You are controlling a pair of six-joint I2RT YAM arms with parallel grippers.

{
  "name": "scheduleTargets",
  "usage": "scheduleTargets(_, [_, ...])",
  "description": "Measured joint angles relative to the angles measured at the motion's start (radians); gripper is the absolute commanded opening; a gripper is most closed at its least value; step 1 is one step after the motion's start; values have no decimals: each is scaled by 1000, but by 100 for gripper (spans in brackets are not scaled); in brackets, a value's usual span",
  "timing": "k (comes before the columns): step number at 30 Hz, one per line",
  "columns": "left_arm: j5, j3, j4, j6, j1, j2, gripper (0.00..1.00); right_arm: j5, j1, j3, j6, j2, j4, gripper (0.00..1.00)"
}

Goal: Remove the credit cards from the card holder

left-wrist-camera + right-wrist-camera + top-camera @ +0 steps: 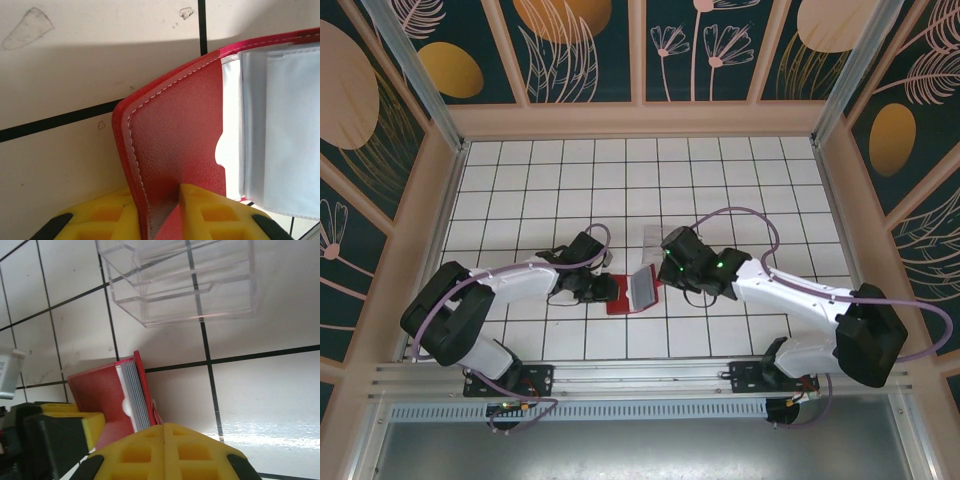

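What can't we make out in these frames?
- Card count: the grey stack in the card holder is edge-on, right wrist view; cards versus sleeves unclear.
- Pockets: washed out, cut by the frame edge, left wrist view.
- Clear tray: partly behind the right arm, top view.

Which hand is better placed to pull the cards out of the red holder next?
The right. The left hand is clamped on the red cover of the card holder, propping it open; the right hand, shut and empty, sits beside its grey pockets.
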Motion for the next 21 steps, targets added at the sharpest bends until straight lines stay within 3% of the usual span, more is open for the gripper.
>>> scheduleTargets(9, [0,-10,11,-3,0,0,26,-70,22,10,-19,0,109,0])
scheduleTargets(21, [-11,-6,-3,-3,-2,-5,33,-121,35,10,-26,22,189,0])
